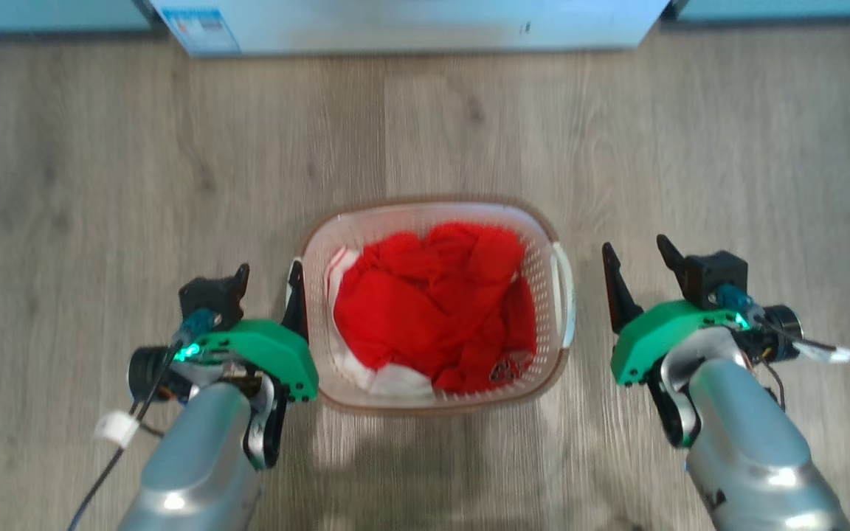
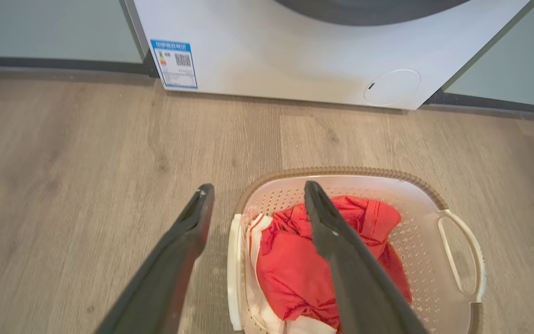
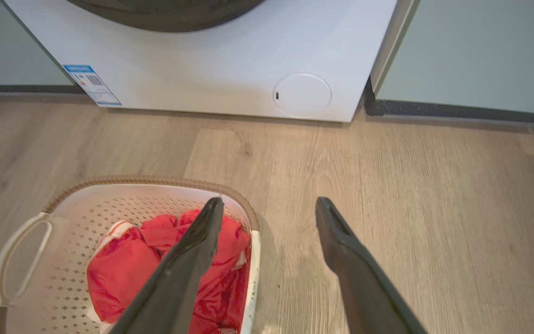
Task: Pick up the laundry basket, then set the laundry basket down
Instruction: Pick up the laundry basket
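The laundry basket [image 1: 425, 203] is white with a brown rim and stands on the wood floor between my two arms, with red clothes [image 1: 432, 310] inside. My left gripper [image 1: 270, 282] is open at the basket's left side, its inner finger right by the left handle [image 1: 296, 295]. From the left wrist, that gripper [image 2: 257, 189] has the left handle [image 2: 234, 260] lying between its fingers. My right gripper [image 1: 639, 259] is open and sits a little to the right of the right handle [image 1: 565, 295]. From the right wrist, that gripper [image 3: 269, 204] hovers by the basket's rim [image 3: 146, 180].
A white washing machine [image 1: 410, 26] with a blue label [image 2: 174, 62] stands on the floor straight ahead beyond the basket. Pale teal cabinet fronts [image 3: 471, 51] flank it. Bare wood floor [image 1: 100, 184] lies to both sides of the basket.
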Controlling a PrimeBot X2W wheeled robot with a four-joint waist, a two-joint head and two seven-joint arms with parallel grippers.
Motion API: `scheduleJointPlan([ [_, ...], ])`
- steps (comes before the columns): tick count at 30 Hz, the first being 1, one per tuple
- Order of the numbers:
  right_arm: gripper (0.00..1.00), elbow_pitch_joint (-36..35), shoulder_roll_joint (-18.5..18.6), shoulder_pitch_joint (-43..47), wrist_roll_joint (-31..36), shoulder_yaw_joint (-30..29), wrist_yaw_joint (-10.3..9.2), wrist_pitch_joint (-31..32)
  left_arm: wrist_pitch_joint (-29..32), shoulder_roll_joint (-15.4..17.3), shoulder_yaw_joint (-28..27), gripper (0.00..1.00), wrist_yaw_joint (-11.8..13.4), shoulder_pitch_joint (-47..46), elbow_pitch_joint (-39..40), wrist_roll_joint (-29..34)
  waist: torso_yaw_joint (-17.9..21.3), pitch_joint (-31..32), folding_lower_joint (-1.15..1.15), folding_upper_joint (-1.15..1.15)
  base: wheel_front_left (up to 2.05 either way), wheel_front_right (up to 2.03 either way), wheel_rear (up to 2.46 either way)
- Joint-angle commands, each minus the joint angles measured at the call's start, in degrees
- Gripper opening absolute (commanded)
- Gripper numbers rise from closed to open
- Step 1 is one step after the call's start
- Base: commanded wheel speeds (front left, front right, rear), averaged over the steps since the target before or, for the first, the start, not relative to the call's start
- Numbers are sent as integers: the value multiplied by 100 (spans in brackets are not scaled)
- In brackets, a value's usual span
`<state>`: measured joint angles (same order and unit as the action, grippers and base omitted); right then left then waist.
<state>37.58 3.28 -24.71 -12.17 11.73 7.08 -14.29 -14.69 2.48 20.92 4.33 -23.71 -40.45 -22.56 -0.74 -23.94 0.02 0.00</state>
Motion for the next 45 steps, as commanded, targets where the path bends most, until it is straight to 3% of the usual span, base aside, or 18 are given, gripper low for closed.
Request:
scheduleJointPlan([
  [1,100,-90,-40,-97,6,141,41,-71,-30,40,-135,100,-18,-109,81,19,-12,-353,-2,0,0,0,0],
  [10,100,1174,-40,-964,-608,684,41,-65,-30,40,-109,100,-484,-859,-1189,-81,44,-1095,-2,0,0,0,0],
  [14,100,1734,-40,-1281,-863,990,41,-14,-30,40,110,100,-732,-1176,-1833,-225,20,-1288,-2,0,0,0,0],
  [22,100,2356,-40,-1802,-1443,1510,41,239,-21,40,580,100,-996,-1787,-2741,-493,-23,-1640,-2,0,0,0,0],
  [45,100,2911,-40,-2796,-2629,2508,41,1191,894,40,1670,100,-1176,-2845,-3229,-1033,-96,-2544,-2,0,0,0,0],
])
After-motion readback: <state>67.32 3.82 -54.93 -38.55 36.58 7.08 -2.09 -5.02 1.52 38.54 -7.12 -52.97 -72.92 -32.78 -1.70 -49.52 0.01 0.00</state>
